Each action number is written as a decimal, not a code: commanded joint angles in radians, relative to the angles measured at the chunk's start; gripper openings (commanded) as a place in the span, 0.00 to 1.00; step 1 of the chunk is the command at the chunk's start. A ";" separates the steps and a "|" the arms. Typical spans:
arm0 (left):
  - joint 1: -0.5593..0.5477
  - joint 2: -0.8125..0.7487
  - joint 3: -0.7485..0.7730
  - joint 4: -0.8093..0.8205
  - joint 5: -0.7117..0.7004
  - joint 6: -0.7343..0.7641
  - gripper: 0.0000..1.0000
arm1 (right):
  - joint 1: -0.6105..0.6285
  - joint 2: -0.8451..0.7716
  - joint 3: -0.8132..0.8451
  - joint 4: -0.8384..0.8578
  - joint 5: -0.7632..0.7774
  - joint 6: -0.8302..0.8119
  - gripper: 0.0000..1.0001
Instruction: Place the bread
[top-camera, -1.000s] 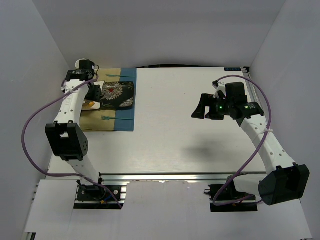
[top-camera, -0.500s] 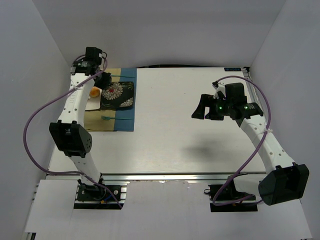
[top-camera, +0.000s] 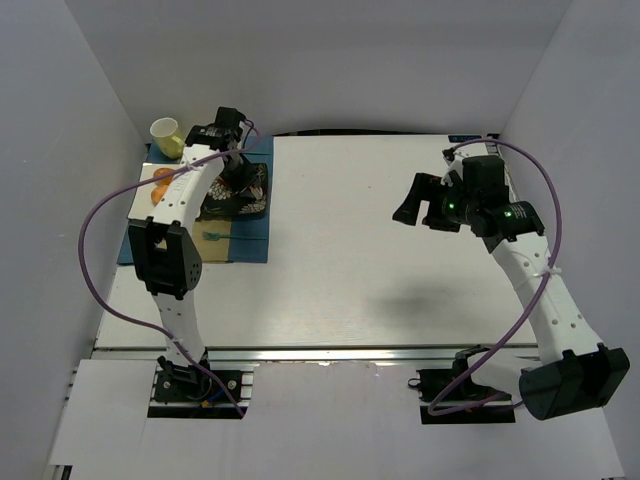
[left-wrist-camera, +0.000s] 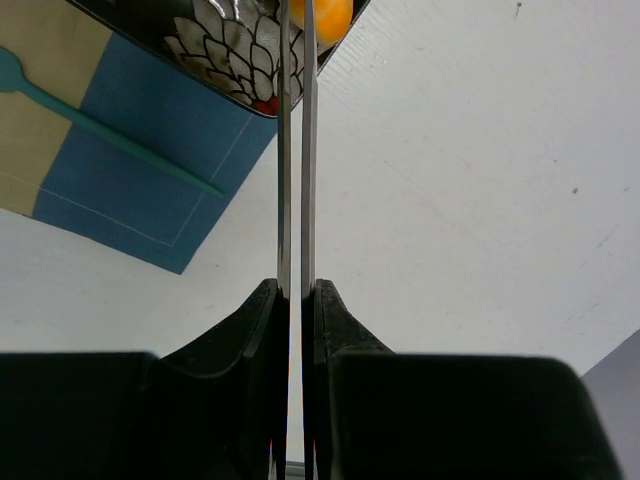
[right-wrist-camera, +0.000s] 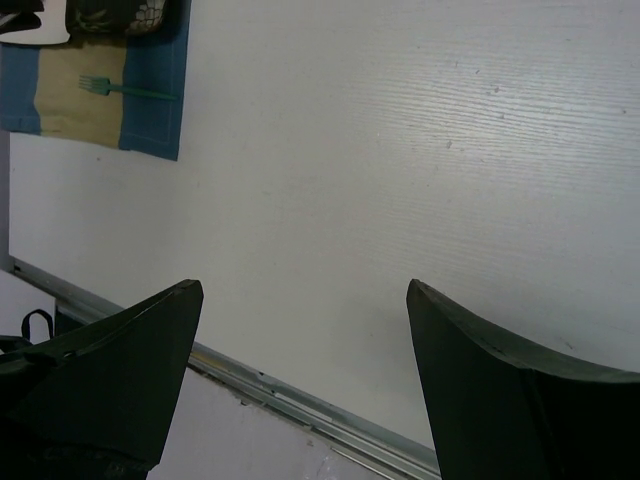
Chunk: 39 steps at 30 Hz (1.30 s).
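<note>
My left gripper (top-camera: 238, 178) (left-wrist-camera: 296, 285) is shut on a pair of thin metal tongs (left-wrist-camera: 283, 150). The tong tips pinch an orange piece (left-wrist-camera: 332, 14) over the black floral plate (top-camera: 256, 201) (left-wrist-camera: 220, 45). Only its rounded lower part shows, so I cannot tell whether it is the long ridged bread. More orange pieces (top-camera: 160, 186) lie on a white plate at the far left, partly behind the left arm. My right gripper (top-camera: 415, 200) (right-wrist-camera: 302, 288) is open and empty above the bare white table at the right.
A blue and tan placemat (top-camera: 250, 245) (left-wrist-camera: 120, 200) (right-wrist-camera: 150, 120) lies under the plates, with a teal fork (top-camera: 215, 236) (left-wrist-camera: 100, 130) (right-wrist-camera: 125, 90) on it. A yellow cup (top-camera: 165, 135) stands at the back left. A metal rail (right-wrist-camera: 300, 395) runs along the near table edge.
My left arm has swung right from the white plate to over the black floral plate, carrying the orange piece. My right gripper has moved slightly back and right.
</note>
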 joint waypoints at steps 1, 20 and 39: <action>0.008 -0.039 -0.013 0.022 0.011 0.061 0.07 | 0.002 -0.040 0.030 -0.036 0.043 0.020 0.89; 0.011 -0.114 -0.122 0.057 -0.064 0.026 0.50 | 0.002 -0.060 0.022 -0.067 0.062 0.008 0.89; 0.013 -0.140 -0.021 -0.017 -0.106 0.015 0.65 | 0.002 -0.071 0.010 -0.056 0.040 0.016 0.89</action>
